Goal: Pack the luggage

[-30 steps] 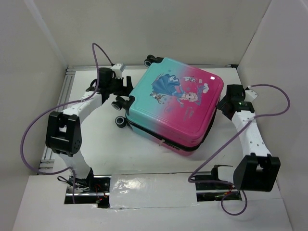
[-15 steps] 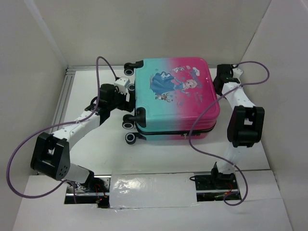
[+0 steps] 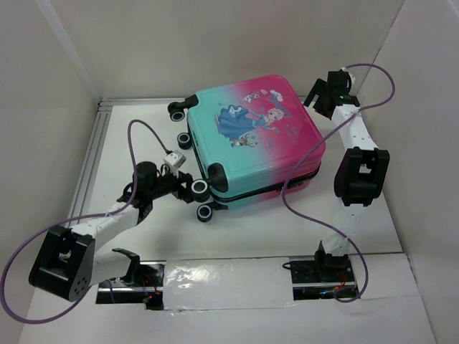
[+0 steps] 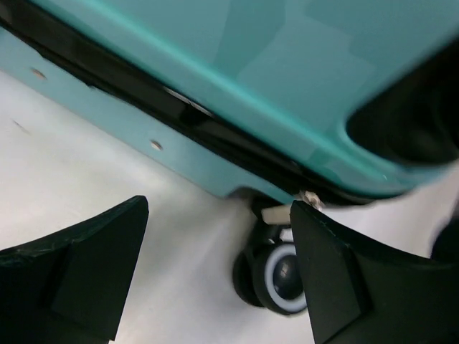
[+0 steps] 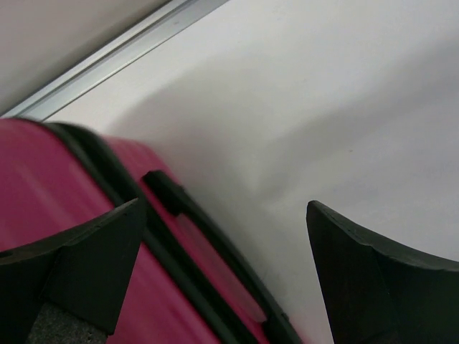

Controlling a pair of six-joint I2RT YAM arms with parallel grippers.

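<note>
The luggage (image 3: 251, 140) is a closed pink-to-teal hard-shell suitcase with a cartoon princess print, lying flat on the white table with its black wheels to the left. My left gripper (image 3: 188, 188) is open beside the near-left wheels; in the left wrist view (image 4: 219, 258) a black wheel (image 4: 280, 276) and the teal shell (image 4: 237, 79) lie just ahead of the jaws. My right gripper (image 3: 315, 99) is open at the far right pink corner; in the right wrist view (image 5: 222, 265) the pink edge with its black zipper band (image 5: 172, 236) lies between the fingers.
White walls enclose the table on three sides. An aluminium rail (image 3: 93, 154) runs along the left edge and another along the back (image 5: 107, 64). Purple cables loop from both arms. The arm bases sit at the near edge.
The suitcase has turned counter-clockwise and shifted. My left gripper has pulled back toward the near-left wheels. My right gripper has moved further back to the far right corner.
</note>
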